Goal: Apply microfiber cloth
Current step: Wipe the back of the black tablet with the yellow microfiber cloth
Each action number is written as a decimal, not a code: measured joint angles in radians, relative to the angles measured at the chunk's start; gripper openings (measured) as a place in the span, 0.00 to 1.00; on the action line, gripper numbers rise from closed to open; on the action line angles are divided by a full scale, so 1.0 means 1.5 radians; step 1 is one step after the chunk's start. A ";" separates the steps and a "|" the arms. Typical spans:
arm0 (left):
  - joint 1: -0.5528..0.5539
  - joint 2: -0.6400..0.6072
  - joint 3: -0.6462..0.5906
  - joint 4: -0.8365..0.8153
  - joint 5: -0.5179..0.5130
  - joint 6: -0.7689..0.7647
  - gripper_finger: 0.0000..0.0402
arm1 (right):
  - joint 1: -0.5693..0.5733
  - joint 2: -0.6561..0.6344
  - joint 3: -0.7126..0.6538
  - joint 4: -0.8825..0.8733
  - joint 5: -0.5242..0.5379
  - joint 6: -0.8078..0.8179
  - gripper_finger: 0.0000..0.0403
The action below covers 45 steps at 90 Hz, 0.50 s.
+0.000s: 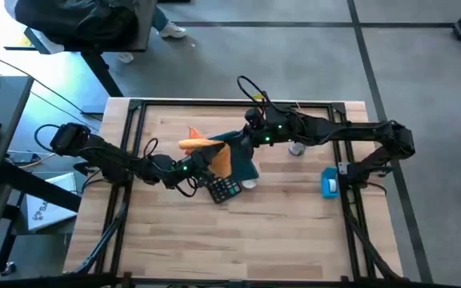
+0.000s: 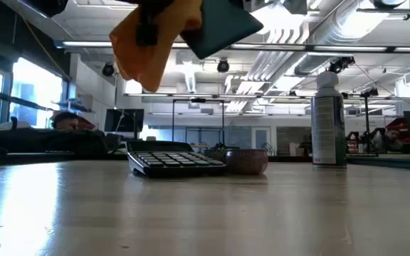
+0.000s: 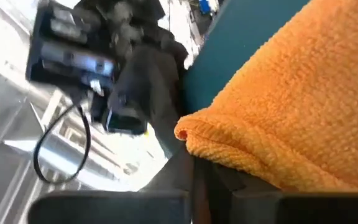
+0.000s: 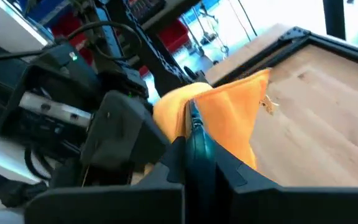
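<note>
The orange microfiber cloth point(image 1: 202, 145) point(image 2: 148, 50) hangs above the table's middle, lying against one face of a flat teal panel point(image 1: 245, 164) point(image 2: 223, 28). My left gripper point(image 1: 204, 160), reaching in from the table's left, is shut on the cloth. From the right, my right gripper point(image 1: 242, 146) is shut on the teal panel. Both things are lifted well clear of the table. Below them a black calculator point(image 1: 224, 190) point(image 2: 173, 160) rests flat on the wood. My left gripper holds the microfiber cloth at a bunched, folded part point(image 3: 229, 155) between its fingers, several layers thick. The cloth lies spread against the teal panel's face point(image 3: 229, 68) and is clear of the table. The cloth hides the fingertips. My right gripper pinches the teal panel's thin edge point(image 4: 197, 134) between its two fingers, coming from the table's right. The panel stands on edge, tilted, lifted clear of the table, with the orange cloth point(image 4: 229, 112) on its far face.
A white spray can point(image 1: 297, 148) point(image 2: 328, 117) stands right of centre. A small bowl point(image 2: 248, 160) sits beside the calculator. A small blue object point(image 1: 329, 182) lies near the right edge. The table's near half point(image 1: 230, 240) is bare wood.
</note>
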State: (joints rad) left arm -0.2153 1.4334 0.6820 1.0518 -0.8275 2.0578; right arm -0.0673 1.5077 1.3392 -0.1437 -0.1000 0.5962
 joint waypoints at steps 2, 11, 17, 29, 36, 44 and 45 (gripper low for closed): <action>0.000 0.000 -0.003 0.008 -0.003 0.002 0.00 | 0.000 -0.002 0.000 -0.001 0.000 0.005 0.00; -0.001 -0.005 -0.024 0.043 -0.009 0.014 0.00 | 0.000 -0.007 0.000 -0.010 -0.002 0.009 0.00; -0.001 -0.011 -0.041 0.059 -0.014 0.012 0.00 | -0.001 -0.012 0.000 -0.016 0.000 0.008 0.00; -0.009 -0.012 -0.063 0.076 -0.007 -0.014 0.00 | -0.001 -0.019 -0.001 -0.022 0.017 -0.006 0.00; -0.016 -0.012 -0.072 0.066 0.034 -0.043 0.00 | -0.003 -0.018 -0.001 -0.017 0.014 -0.007 0.00; -0.021 -0.009 -0.079 0.037 0.088 -0.069 0.00 | -0.004 -0.019 0.000 -0.001 0.016 -0.009 0.00; -0.021 -0.009 -0.079 0.032 0.094 -0.072 0.00 | -0.004 -0.019 0.000 0.001 0.017 -0.010 0.00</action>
State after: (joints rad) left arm -0.2474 1.4193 0.5632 1.0992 -0.6866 1.9501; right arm -0.0731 1.4790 1.3388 -0.1418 -0.0749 0.5818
